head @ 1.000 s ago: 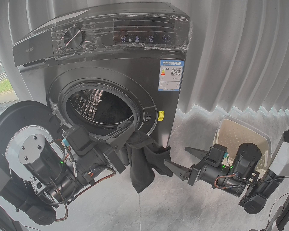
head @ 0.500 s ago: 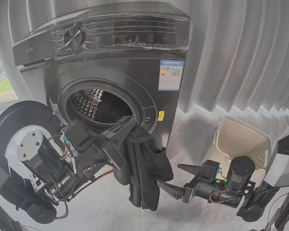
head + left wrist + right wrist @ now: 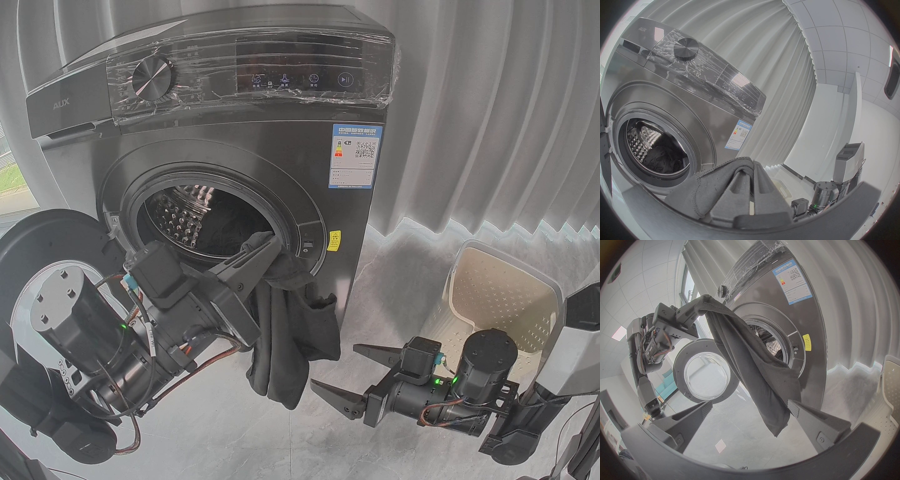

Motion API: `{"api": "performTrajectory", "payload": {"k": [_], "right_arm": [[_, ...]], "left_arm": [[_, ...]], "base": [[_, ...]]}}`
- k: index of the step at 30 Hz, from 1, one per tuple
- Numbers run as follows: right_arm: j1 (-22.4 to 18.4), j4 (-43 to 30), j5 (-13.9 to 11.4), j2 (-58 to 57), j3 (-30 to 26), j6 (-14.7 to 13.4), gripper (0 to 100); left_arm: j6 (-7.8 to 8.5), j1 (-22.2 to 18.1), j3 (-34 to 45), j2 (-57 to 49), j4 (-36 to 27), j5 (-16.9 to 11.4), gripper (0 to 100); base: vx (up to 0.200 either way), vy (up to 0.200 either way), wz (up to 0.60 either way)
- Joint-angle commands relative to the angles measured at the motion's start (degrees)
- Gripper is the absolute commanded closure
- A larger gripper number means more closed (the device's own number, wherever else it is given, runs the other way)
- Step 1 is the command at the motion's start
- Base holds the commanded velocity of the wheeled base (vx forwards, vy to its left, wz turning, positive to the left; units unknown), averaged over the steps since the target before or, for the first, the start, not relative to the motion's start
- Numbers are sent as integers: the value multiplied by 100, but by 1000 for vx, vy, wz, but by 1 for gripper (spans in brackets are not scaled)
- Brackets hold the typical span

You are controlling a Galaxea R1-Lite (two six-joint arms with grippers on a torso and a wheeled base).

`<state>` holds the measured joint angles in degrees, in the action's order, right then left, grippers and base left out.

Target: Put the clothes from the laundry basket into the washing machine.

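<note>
Grey front-loading washing machine [image 3: 250, 144]: round door [image 3: 50, 250] open; steel drum [image 3: 181, 215] contains dark clothes [image 3: 662, 159]. Left end effector [image 3: 272, 242] is clamped on a dark grey garment [image 3: 294, 337] hanging at the drum opening's lower rim. Right end effector [image 3: 334, 367] is wide open and holds nothing, near the garment's hem. Cream perforated plastic laundry basket [image 3: 500, 294]: on the floor beside the machine.

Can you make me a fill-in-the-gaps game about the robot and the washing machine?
The left gripper is ____ on the dark grey garment.
The round ____ of the grey metal washing machine stands open.
The right gripper is ____ and holds nothing.
The cream plastic laundry basket sits on the ____.
Missing words: shut, door, open, floor.
</note>
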<state>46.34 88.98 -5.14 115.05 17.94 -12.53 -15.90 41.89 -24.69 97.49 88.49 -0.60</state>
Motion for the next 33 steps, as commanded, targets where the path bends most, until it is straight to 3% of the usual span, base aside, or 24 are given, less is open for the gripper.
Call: {"api": "performTrajectory", "payload": {"k": [1, 5, 13, 33], "right_arm": [[-19, 5, 93, 298, 315, 5, 0], [-37, 5, 347, 623, 710, -21, 0], [-213, -3, 347, 1019, 1115, -30, 0], [-125, 14, 330, 1529, 1809, -30, 0]], "left_arm": [[-1, -14, -27, -11, 1, -2, 100], [-1, -31, -115, -11, 1, -2, 100], [-1, -31, -203, -11, 1, -2, 100], [-1, 12, -274, -19, 10, -11, 100]], "base": [[0, 0, 0], [0, 0, 0], [0, 0, 0], [0, 0, 0]]}}
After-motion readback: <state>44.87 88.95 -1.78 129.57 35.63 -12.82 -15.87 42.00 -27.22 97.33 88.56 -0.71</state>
